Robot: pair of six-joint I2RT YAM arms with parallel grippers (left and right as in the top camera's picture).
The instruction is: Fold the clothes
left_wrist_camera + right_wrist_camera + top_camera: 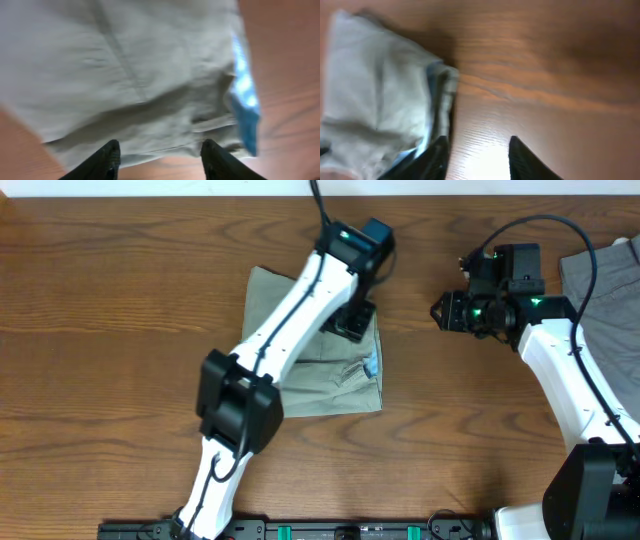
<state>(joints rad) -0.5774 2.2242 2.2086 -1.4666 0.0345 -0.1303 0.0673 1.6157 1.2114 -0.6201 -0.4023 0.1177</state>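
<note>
The pale khaki-green shorts (330, 375) lie folded into a rough square on the wooden table, with a blue label at their right edge (370, 366). My left gripper (352, 320) hangs open well above the shorts' far right part; its wrist view shows the cloth (125, 65), the blue label (245, 95) and the open fingers (159, 155) with nothing between them. My right gripper (445, 310) is open and empty, over bare table to the right of the shorts. Its wrist view shows the shorts' edge (375, 95) left of the fingers (477, 152).
A darker grey garment (610, 280) lies at the table's far right edge, partly under the right arm's cable. The left arm (280, 340) crosses over the shorts. Bare wood table (120, 330) surrounds the shorts.
</note>
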